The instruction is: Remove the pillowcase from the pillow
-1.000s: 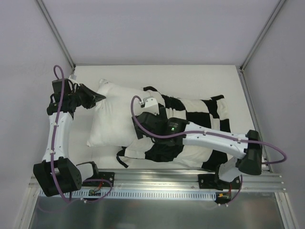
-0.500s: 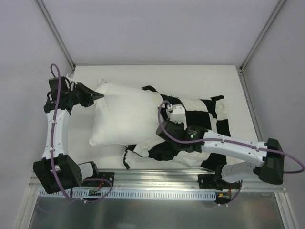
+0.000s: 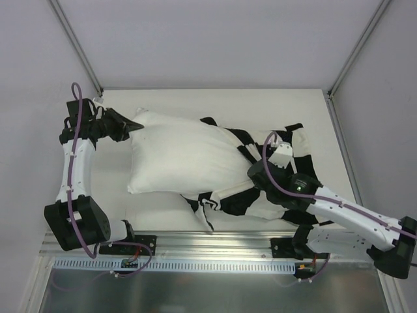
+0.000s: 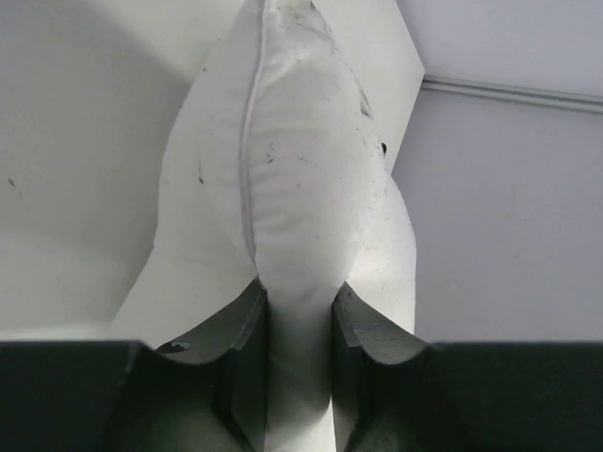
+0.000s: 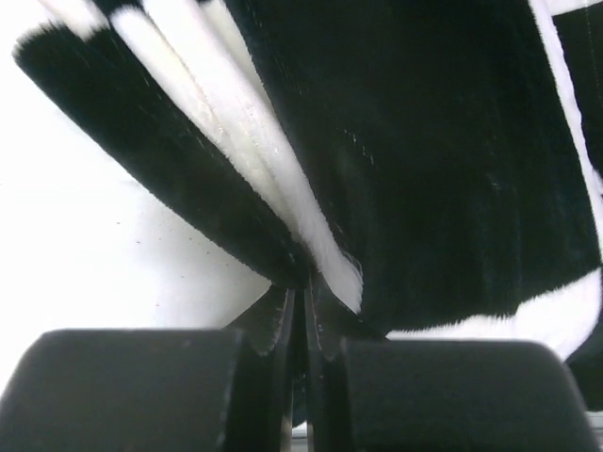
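**A:** Which step is this?

**B:** Mid-strip, I'd say. The pillow (image 3: 176,156) lies lengthwise across the tabletop (image 3: 195,103). Most of its white body is bare. The pillowcase (image 3: 229,201) is bunched over the right end only, with a crumpled edge trailing toward the near side.

**A:** And the claws?

**B:** The left claw (image 4: 300,301) is clenched on the pillow's far left corner, with white fabric pinched between its fingers. The right claw (image 5: 303,301) is clamped tight on a fold of the pillowcase, and black and cream pleats fan out from the jaws.

**A:** So what does the next move call for?

**B:** As I judge it, a pull to the right along the pillow's length, with the left claw acting as anchor. The pull should stay low and straight so the cover slides off the plump end and doesn't snag on it. The right claw has only a thin fold, so a slip is the risk. If the fabric goes slack, it will need a fresh grip deeper in.
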`<state>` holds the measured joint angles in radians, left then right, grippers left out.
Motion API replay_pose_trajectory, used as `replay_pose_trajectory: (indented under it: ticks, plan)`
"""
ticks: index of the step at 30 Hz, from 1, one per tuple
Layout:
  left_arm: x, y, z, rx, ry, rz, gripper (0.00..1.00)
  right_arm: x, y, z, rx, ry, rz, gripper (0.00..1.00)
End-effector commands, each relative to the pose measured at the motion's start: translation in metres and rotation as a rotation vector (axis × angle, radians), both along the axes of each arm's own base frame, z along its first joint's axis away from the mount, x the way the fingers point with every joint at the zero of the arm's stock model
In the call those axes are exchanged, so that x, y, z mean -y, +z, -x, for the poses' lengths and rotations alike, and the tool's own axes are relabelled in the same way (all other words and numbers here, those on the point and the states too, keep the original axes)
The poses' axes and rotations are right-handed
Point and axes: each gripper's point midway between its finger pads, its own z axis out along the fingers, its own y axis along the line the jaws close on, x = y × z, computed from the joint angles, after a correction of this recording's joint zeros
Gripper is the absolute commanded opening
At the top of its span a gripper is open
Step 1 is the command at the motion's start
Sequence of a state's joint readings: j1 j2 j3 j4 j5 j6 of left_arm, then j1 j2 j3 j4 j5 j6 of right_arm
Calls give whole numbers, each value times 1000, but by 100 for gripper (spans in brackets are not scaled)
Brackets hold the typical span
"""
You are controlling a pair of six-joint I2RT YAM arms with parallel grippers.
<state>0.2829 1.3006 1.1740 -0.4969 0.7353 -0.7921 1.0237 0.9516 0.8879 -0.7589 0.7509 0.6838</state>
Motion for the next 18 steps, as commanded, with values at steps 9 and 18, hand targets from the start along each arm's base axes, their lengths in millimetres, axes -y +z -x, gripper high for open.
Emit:
replay_pose_trajectory:
  ticks: [9, 18]
  plan:
    - [-8, 67, 9, 270, -48, -597, 99, -7, -22, -39, -108, 44, 220, 1]
    - [-12, -19, 125, 19, 60, -640, 99, -10, -14, -57, -112, 51, 161, 1]
